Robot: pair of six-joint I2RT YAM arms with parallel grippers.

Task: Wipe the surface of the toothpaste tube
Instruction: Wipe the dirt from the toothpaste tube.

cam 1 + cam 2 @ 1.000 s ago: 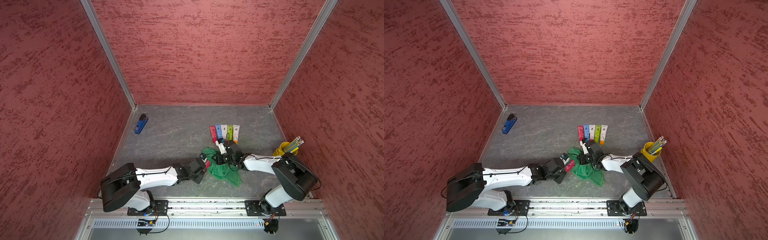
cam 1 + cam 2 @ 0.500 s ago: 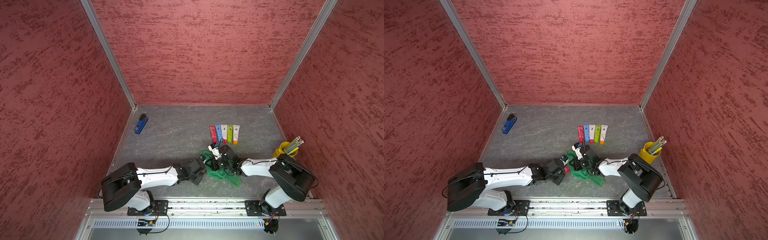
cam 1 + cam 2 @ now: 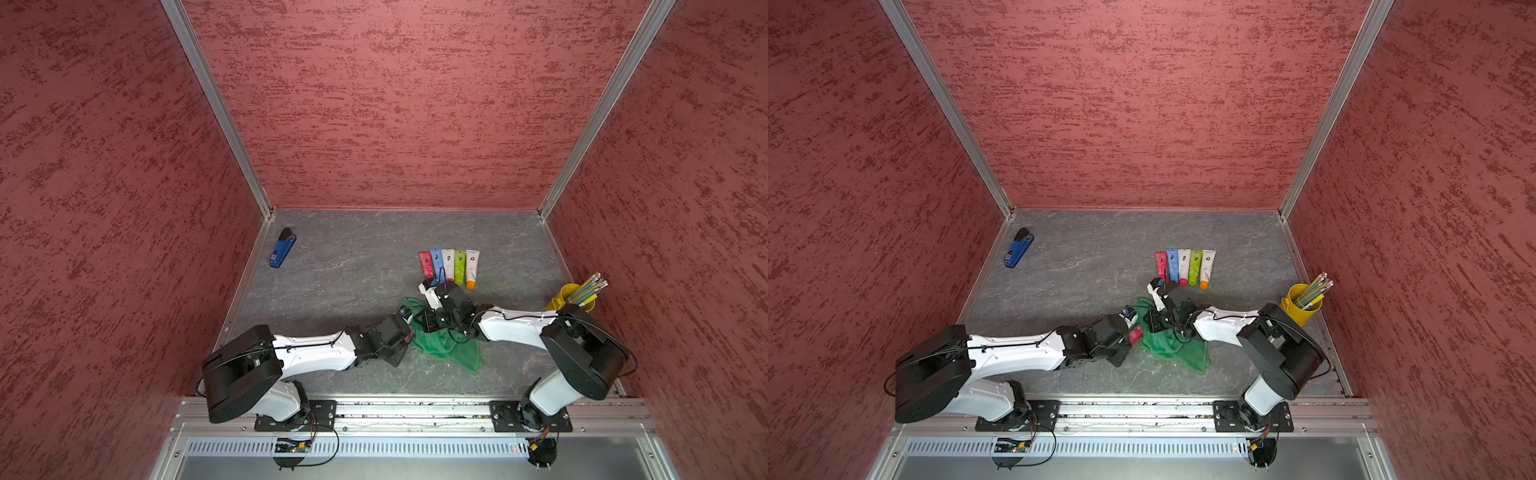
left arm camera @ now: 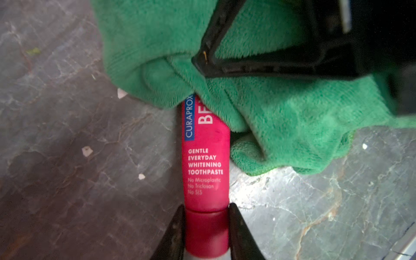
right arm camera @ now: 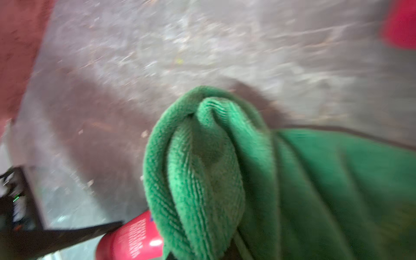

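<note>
A pink-red toothpaste tube (image 4: 206,157) lies flat on the grey floor. My left gripper (image 4: 206,208) is shut on its cap end, one finger on each side. A green cloth (image 4: 281,117) drapes over the tube's far half. My right gripper (image 3: 428,324) is shut on a bunched fold of this cloth (image 5: 202,168), pressing it on the tube (image 5: 132,240). Its fingertips are buried in the fabric. In both top views the two grippers meet near the front middle, with only a sliver of the tube (image 3: 1135,335) showing beside the cloth (image 3: 1167,345).
A row of several coloured tubes (image 3: 449,266) lies just behind the right wrist. A yellow cup of pencils (image 3: 575,297) stands by the right wall. A blue stapler (image 3: 282,247) lies at the back left. Red walls enclose the floor.
My right gripper has slid left with the cloth, along the tube toward my left gripper, and the cloth has bunched up there. The left arm has barely moved.
</note>
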